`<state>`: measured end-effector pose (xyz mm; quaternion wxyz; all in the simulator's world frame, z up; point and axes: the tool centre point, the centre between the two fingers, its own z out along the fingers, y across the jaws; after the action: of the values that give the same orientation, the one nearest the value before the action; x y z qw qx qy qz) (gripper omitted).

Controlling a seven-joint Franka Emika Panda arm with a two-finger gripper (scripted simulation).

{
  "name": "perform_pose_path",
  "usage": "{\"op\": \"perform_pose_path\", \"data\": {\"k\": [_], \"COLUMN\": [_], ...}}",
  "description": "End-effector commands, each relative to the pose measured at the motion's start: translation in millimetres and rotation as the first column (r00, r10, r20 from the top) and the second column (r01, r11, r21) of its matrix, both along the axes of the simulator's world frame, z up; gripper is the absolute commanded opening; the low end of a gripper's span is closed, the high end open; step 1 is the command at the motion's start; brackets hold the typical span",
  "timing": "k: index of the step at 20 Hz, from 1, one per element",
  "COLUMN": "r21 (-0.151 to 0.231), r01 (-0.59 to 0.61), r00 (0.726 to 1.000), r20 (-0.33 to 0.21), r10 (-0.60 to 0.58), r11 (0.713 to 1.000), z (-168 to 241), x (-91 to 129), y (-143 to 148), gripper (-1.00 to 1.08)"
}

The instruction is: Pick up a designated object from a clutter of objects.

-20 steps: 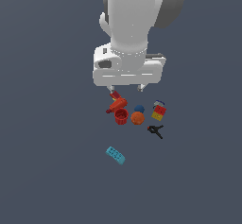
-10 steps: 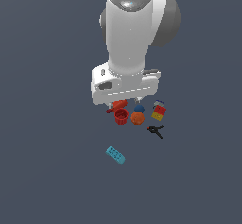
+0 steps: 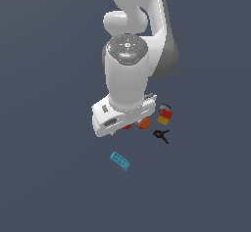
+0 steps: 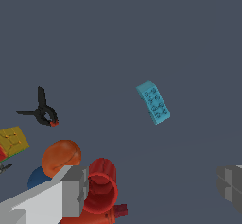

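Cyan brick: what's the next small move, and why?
Probably shift the tool sideways until it's centred over the cyan brick. The wrist view shows the brick lying alone, apart from the red cup, with the fingers spread wide.

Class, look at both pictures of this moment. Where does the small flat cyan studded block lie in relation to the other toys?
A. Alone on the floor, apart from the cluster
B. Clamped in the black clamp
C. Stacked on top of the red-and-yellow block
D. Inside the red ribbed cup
A: the small flat cyan studded block lies by itself on bare floor, with clear space between it and the black clamp, the red-and-yellow block and the red ribbed cup.
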<state>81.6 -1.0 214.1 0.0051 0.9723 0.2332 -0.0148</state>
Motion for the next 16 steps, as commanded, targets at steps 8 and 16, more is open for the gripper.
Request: {"op": "perform_pose_path", "data": {"k": [8,16], "r21": [0.007,0.014], "r01": [-0.236,-0.387], "r00": [0.972,0.922], "r20": [0.01,0.019], "r10": [0.236,0.387], "r11": [0.972,0.922], "z": [-65.3,-113.6], "x": [34.1,51.5], "y": [-12.5,-21.1], "gripper": [1.0,1.0]}}
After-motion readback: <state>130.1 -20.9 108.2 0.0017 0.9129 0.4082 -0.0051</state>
